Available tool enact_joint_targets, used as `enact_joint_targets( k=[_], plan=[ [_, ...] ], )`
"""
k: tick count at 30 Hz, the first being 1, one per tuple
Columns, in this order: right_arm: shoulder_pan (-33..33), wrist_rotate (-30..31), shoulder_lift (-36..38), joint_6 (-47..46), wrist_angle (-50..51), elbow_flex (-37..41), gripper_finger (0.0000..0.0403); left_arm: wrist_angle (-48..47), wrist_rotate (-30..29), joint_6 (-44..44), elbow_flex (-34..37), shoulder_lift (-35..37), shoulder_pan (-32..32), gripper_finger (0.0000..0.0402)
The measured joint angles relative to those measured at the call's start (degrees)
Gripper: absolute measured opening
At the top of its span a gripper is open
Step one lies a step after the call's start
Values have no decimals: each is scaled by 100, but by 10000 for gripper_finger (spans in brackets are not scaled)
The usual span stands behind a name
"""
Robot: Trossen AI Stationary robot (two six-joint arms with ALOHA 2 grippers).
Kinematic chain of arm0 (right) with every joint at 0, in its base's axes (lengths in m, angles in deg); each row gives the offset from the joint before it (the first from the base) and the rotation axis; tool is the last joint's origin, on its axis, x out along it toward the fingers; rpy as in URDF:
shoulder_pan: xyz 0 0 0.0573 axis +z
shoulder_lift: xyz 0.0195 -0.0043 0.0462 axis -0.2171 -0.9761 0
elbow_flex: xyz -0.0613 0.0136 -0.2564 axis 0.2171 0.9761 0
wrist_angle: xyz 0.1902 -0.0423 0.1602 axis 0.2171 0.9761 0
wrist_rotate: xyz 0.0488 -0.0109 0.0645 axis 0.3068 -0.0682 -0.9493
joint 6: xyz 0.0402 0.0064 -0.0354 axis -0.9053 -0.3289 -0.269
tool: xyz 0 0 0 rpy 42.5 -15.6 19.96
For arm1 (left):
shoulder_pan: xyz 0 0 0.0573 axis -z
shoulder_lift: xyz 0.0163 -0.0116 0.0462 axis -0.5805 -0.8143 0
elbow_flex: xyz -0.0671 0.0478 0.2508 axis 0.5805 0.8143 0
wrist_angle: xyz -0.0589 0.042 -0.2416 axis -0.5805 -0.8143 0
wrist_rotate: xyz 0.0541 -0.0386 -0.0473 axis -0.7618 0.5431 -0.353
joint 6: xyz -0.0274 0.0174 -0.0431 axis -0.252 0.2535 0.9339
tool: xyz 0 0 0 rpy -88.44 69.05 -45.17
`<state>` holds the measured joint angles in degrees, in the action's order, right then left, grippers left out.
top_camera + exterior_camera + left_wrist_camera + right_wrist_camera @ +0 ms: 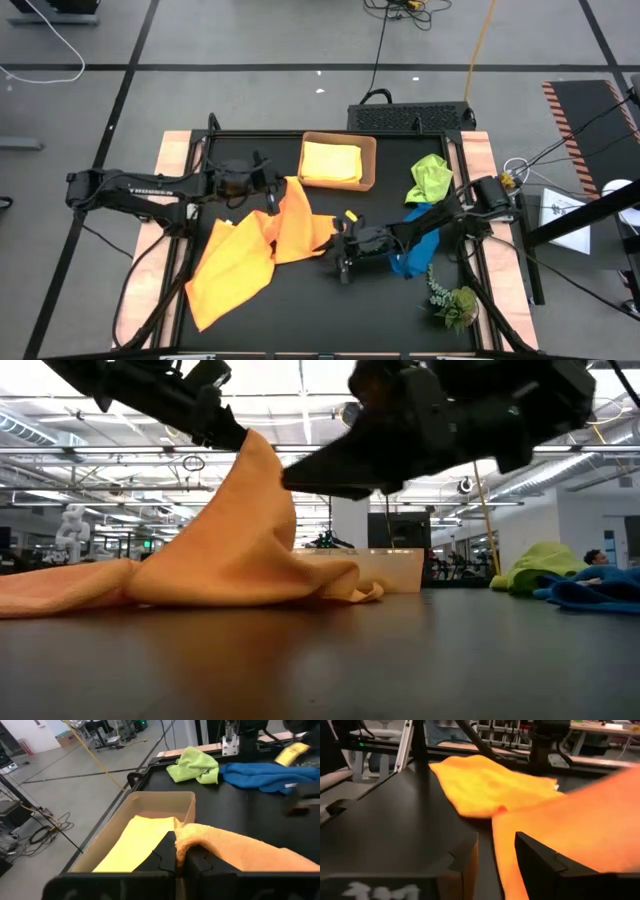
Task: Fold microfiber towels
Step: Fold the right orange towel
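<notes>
High view: two orange towels lie overlapping on the desk (250, 330), a paler one (232, 272) nearer the front-left and a deeper orange one (298, 222) beside it toward the middle.
Left claw (272, 183): pressed together on a corner of the deeper orange towel, lifting it clear of the desk; the low view shows the cloth hanging from it like a tent.
Right claw (345, 252): jaws apart, nothing between them, well above the desk just beside the towel's near-right edge; its wrist view shows orange cloth right ahead of the fingers (540, 865).
Key relation: the towel stretches from the left claw's raised corner down toward the right claw, so the free corner lies closest to the right arm, just to its left.
Next move, as I judge it: the right claw should close on that free edge so both arms can draw the towel flat for a fold.
Other towels: yellow (331, 162) in the tray (370, 160); green (430, 178) and blue (412, 250) at the right, well apart from the left arm.
Plant (452, 300): front-right corner, out of the way.
</notes>
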<state>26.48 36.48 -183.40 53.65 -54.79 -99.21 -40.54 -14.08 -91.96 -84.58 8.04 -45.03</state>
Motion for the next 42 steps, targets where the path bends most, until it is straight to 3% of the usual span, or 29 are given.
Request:
enact_joint_targets(
  k=[6,17,28,33,39,42],
  plan=[
    [-33,47,-444,348,102,-576,148,56,323,-30,0,66,-363,9],
    [-308,119,-1447,603,663,-1428,149,441,334,128,-2,184,-473,12],
    [-483,1245,-1745,542,2009,-1891,147,619,596,422,-2,177,-502,11],
    [-510,1681,-1747,377,2209,-1893,111,633,650,430,-2,177,-503,5],
    [-521,1743,-1711,469,2274,-1889,15,572,667,524,-2,177,-501,8],
    [-475,1791,-1605,521,2289,-1878,7,559,906,591,-2,179,-491,4]
  ],
)
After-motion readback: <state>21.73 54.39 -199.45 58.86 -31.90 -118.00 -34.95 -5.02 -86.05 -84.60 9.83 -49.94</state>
